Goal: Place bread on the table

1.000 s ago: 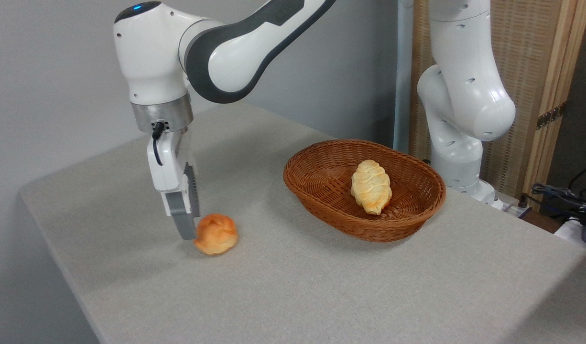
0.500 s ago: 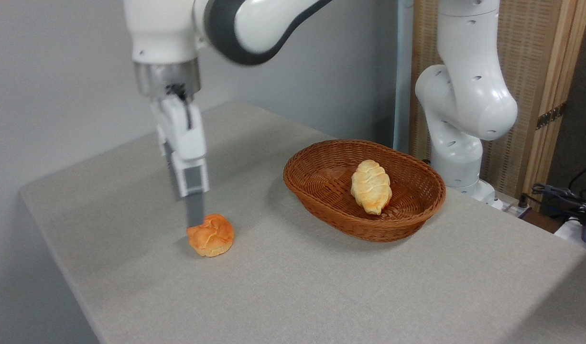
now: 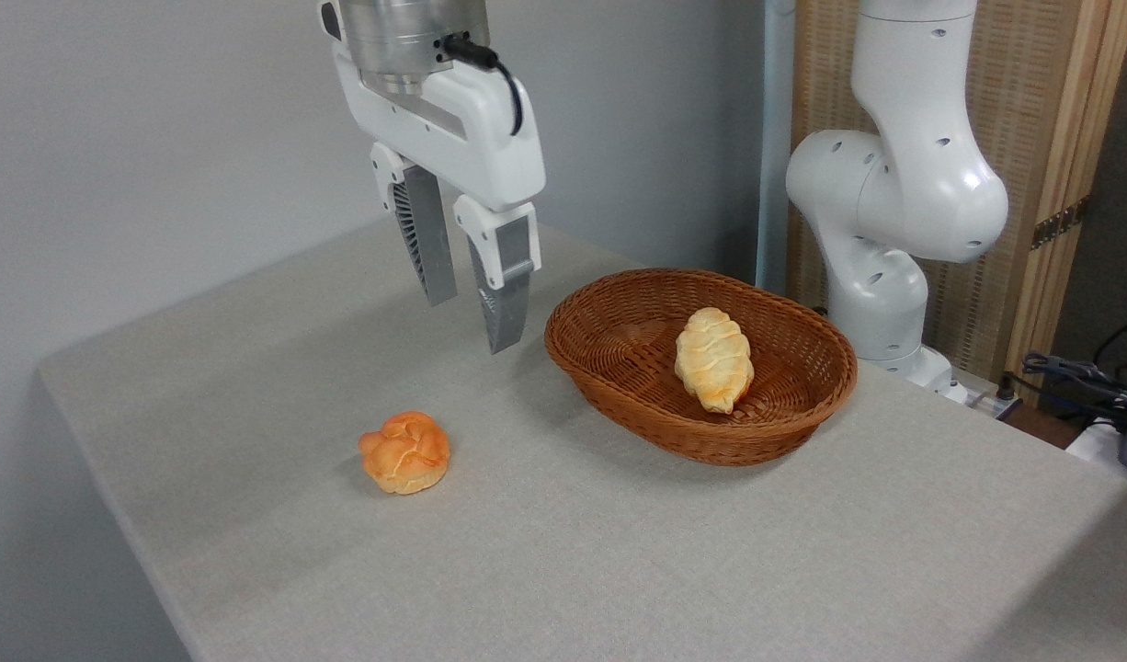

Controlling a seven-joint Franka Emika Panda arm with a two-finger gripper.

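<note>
A large tabletop covered in light grey-beige woven cloth [image 3: 619, 570] stands before a plain grey wall and a slatted wooden screen [image 3: 1014, 138] — no writing is legible anywhere. The small round orange-golden knotted roll [image 3: 404, 451] lies on the cloth towards the left edge, well apart from the brown oval wicker basket [image 3: 637, 405] holding a paler, longer yellow roll [image 3: 713, 358]. The white two-finger gripper [image 3: 472, 324] hangs empty above the cloth — fingers parted.
</note>
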